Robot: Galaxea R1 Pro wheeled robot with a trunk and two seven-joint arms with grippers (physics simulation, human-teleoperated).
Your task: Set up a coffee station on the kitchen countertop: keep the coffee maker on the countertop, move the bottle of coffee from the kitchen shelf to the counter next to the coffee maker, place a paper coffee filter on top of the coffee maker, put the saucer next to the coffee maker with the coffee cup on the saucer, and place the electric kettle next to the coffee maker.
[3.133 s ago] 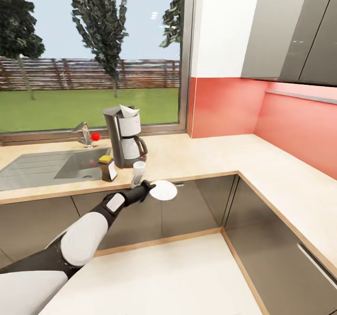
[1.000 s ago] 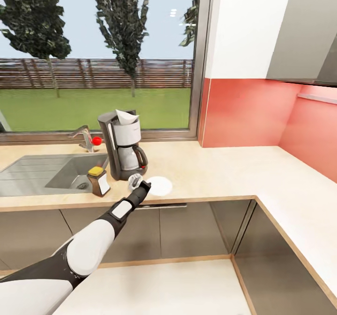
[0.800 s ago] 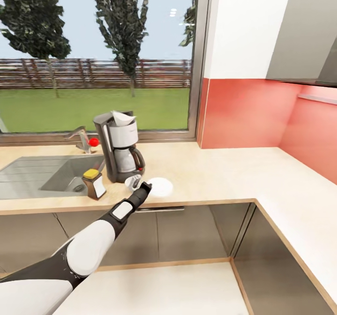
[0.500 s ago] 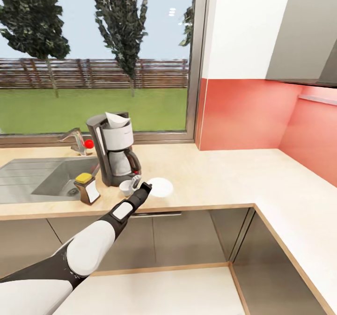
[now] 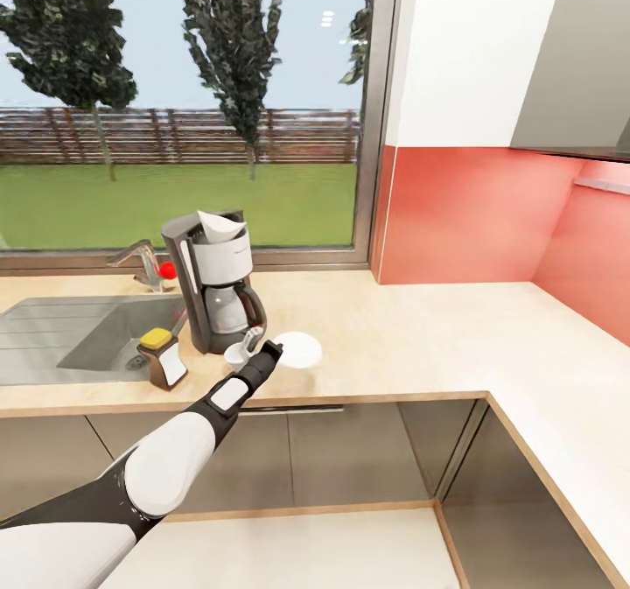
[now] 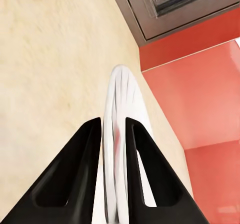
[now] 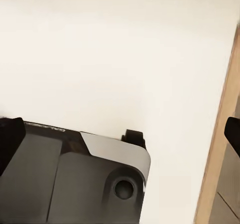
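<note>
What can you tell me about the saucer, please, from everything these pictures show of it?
The saucer is a small, flat, round white plate with a plain glazed look. In the head view it sits low over the kitchen countertop, to the right of the coffee maker and beside the coffee cup. The left end effector is shut on its near rim; the left wrist view shows the saucer edge-on between the two black fingers. Whether it rests on the counter cannot be told.
</note>
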